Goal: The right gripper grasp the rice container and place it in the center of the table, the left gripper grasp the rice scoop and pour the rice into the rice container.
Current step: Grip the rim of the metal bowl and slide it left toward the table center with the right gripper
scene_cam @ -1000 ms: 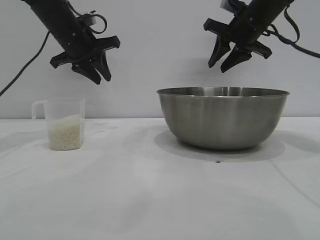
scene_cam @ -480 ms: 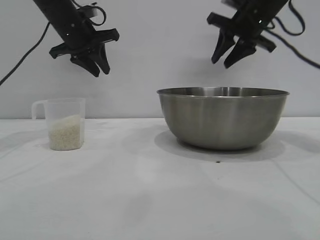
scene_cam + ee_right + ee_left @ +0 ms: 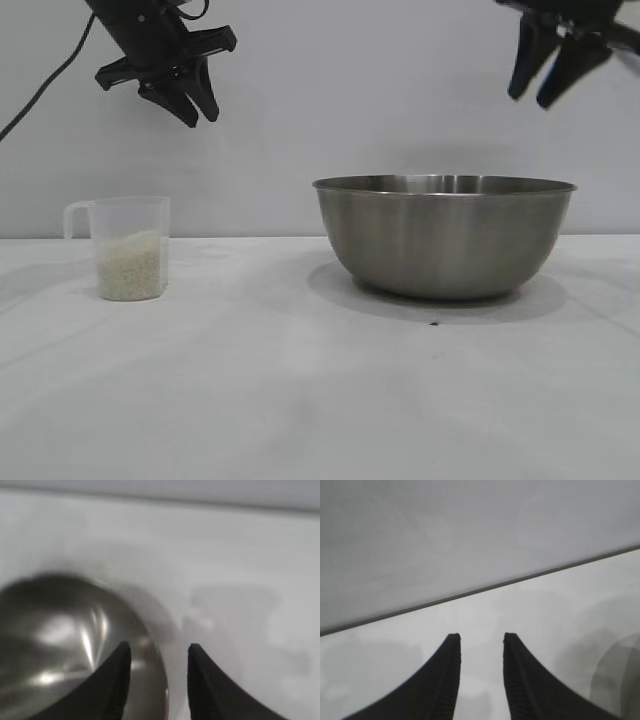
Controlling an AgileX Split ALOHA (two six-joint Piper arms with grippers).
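rice container [image 3: 445, 238] sits upright on the counter [image 3: 300, 400], right of centre, mouth up, nothing visible inside from here. looks not yet gripped or shifted, so step one is probably pending

right gripper [image 3: 552, 70] hangs high, above and just outboard of the bowl's right rim, jaws pointing steeply down, part-open, empty. wrist view puts its jaws over the rim edge [image 3: 150, 675], which fits lining up a rim pinch: one jaw inside, one outside. that's my read, not a certainty

rice scoop [image 3: 129, 247] stands upright at the left, well apart from the bowl, long axis vertical, open end up, handle [image 3: 76, 213] sticking out toward the left, away from the bowl. rice [image 3: 130, 264] fills roughly the lower half, sloping heap, higher on the right, so it needs to stay upright until it's over the bowl

left gripper [image 3: 194, 105] parked above and slightly right of the scoop, clear of it, jaws angled down, narrow gap, holding nothing. probably waiting for the bowl to be centred. handle faces away from it, so it will likely need to come round or take the cup wall
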